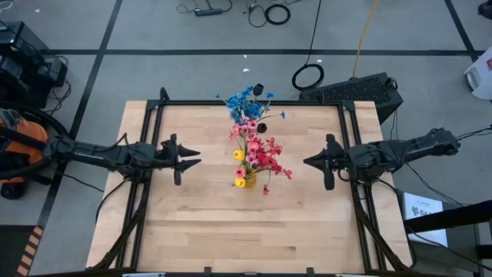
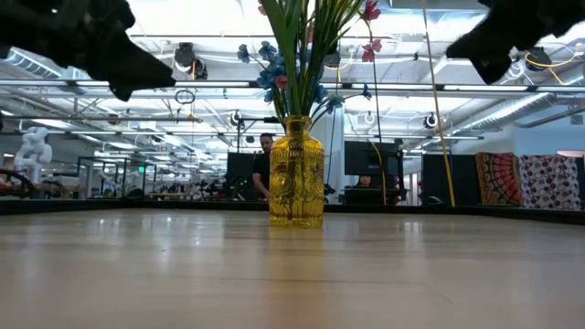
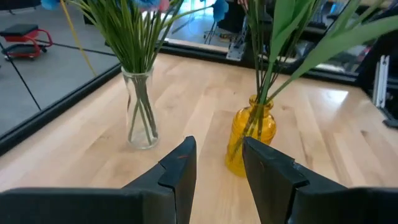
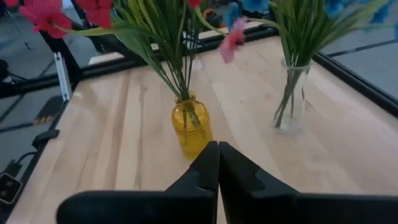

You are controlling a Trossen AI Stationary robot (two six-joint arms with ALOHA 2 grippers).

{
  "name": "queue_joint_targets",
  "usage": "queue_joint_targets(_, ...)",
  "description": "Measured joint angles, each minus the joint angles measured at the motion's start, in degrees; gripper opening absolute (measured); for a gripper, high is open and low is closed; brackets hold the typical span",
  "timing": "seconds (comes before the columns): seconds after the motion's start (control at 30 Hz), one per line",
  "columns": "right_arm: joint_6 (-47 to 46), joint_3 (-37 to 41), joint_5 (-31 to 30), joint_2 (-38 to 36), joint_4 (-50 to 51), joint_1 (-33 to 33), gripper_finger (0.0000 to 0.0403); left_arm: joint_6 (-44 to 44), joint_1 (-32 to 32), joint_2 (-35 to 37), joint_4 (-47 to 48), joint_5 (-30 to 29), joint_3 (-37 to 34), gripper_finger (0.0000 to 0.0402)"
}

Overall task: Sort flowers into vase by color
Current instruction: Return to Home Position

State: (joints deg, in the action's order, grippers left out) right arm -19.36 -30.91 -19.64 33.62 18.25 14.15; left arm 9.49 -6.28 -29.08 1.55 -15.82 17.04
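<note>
A yellow-amber glass vase (image 1: 246, 181) (image 2: 295, 174) (image 3: 251, 133) (image 4: 191, 128) stands upright on its base mid-table. Its green stems carry pink, red and small yellow blooms (image 1: 260, 154). Toward the far edge, a clear glass vase (image 3: 140, 115) (image 4: 290, 102) holds the blue flowers (image 1: 244, 104). My left gripper (image 1: 197, 158) (image 3: 217, 165) hovers open to the left of the yellow vase, pointing at it. My right gripper (image 1: 306, 161) (image 4: 217, 158) hovers shut to its right. Neither touches anything.
A black frame rail (image 1: 254, 102) runs around the wooden tabletop (image 1: 231, 231). A dark box (image 1: 357, 92) sits beyond the far right corner. In the low view, people and desks show in the room behind the table.
</note>
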Motion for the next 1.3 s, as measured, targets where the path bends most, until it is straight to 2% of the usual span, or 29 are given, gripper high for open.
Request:
queue_joint_targets(0.13, -1.23, 3.69, 0.0, -4.96, 0.16, 0.0, 0.0, 0.51, -0.61, 4.81, 1.74, -0.34, -1.27, 0.0136)
queue_joint_targets(0.37, 0.19, 7.09, -0.46, -12.7, 1.63, 0.0, 0.0, -4.14, -0.64, 14.87, 7.4, 0.56, -1.38, 0.0136)
queue_joint_targets(0.53, 1.54, 9.65, -1.75, -17.97, 0.83, -0.55, 0.0, -7.68, -0.61, 19.17, 7.94, 6.63, -1.38, 0.0136)
queue_joint_targets(0.67, 2.01, 12.28, -1.64, -21.32, -0.94, -1.38, 0.0, -8.45, -0.59, 20.35, 7.22, 7.72, -2.94, 0.0136)
queue_joint_targets(0.77, 0.87, 14.41, -1.42, -23.53, -0.84, -1.83, 0.0, -8.17, -0.55, 21.0, 3.39, 7.74, -6.3, 0.0136)
queue_joint_targets(0.97, 0.75, 18.17, -0.51, -27.64, -6.21, -1.86, 0.0, -6.1, -0.55, 22.58, -14.17, 8.44, -16.08, 0.0136)
queue_joint_targets(1.2, 2.69, 18.98, 0.36, -33.44, -5.98, -1.86, 0.0, -4.26, -0.55, 23.22, -11.49, 11.11, -16.64, 0.0136)
queue_joint_targets(1.3, 4.1, 18.7, 0.51, -33.55, -4.91, -1.84, 0.0, -3.61, -0.55, 23.33, -11.59, 10.9, -16.64, 0.0136)
